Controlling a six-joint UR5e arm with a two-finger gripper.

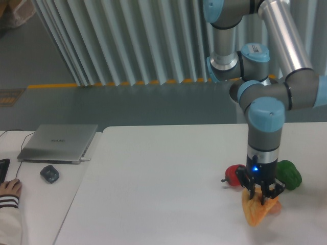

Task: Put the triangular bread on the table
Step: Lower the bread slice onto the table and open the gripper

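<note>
Gripping the triangular bread [254,212] between narrowed fingers, the gripper [260,196] is holding it near the table [163,189], at about 5 o'clock from the red pepper [235,175]. Lowering gently until the bread lies flat, then releasing, looks best.

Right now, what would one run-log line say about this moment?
end effector: shut on triangular bread | bread: low over table | neighbours: red pepper, green pepper behind
</note>
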